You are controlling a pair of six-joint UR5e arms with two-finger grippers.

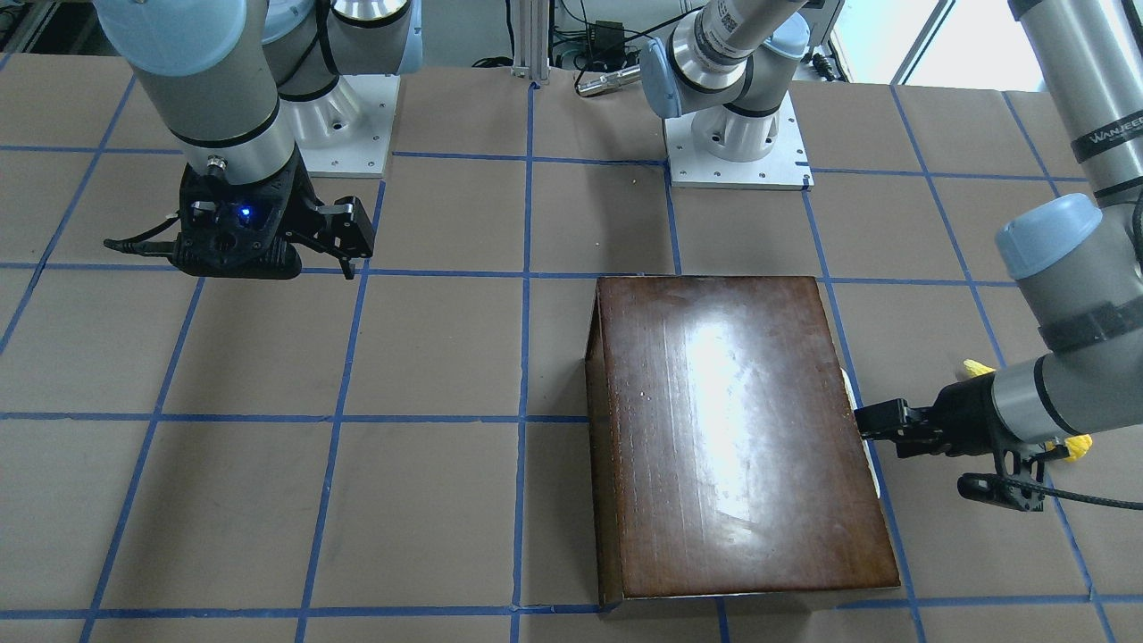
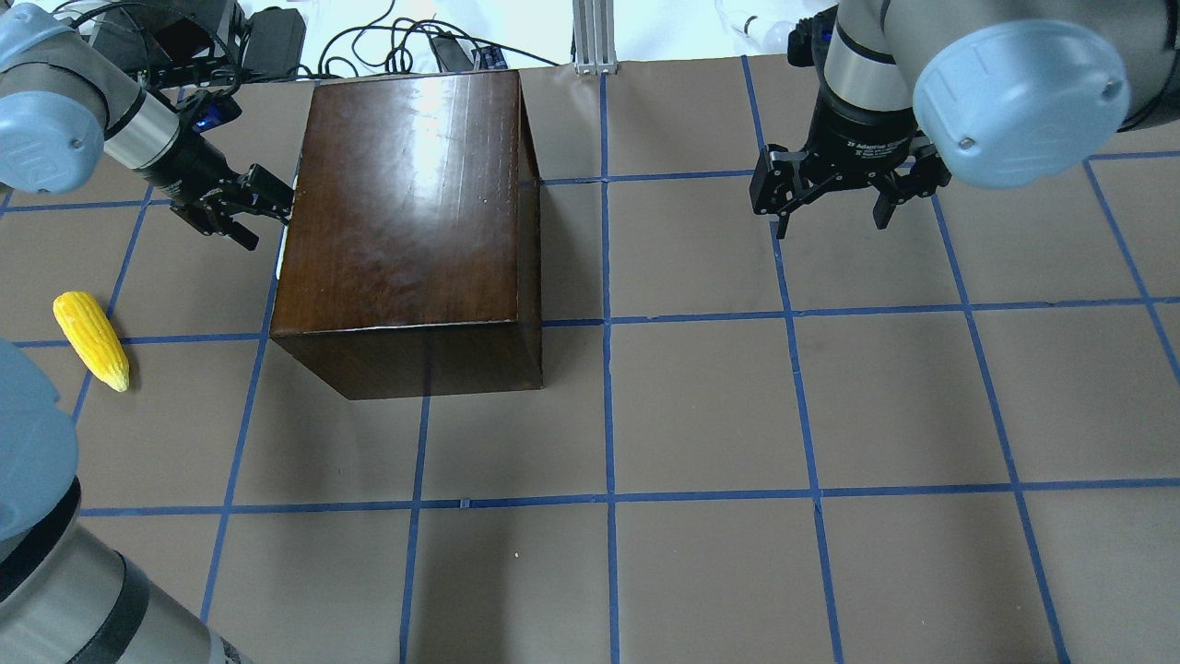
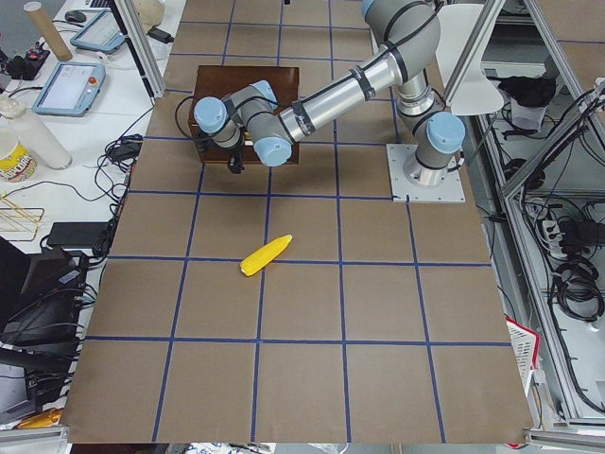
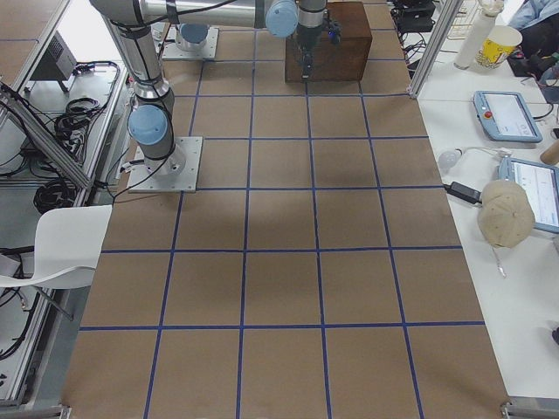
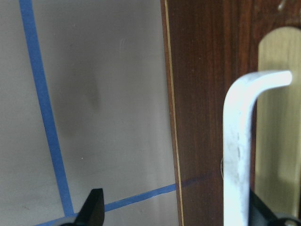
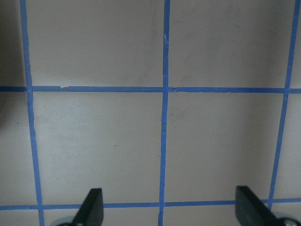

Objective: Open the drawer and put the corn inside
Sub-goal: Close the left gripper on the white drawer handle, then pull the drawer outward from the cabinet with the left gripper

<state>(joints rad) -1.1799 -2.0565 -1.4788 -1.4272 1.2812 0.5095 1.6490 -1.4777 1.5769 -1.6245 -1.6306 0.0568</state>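
The glossy dark-brown box (image 2: 406, 203) stands on the table with its drawer shut. The drawer's dark front panel (image 5: 202, 94) and white metal handle (image 5: 237, 141) fill the right part of the left wrist view. My left gripper (image 2: 263, 219) is open at that front; the handle lies between its fingers, close to the right finger (image 5: 263, 214), and is not clamped. The yellow corn (image 2: 90, 339) lies on the table to the left of the box, apart from both grippers. My right gripper (image 2: 830, 198) is open and empty, hovering over bare table far to the right of the box.
The table is brown paper with a blue tape grid (image 2: 608, 498). Cables and a metal post (image 2: 595, 32) sit past the far edge. In the front-facing view my left arm (image 1: 1054, 393) covers most of the corn (image 1: 978, 368).
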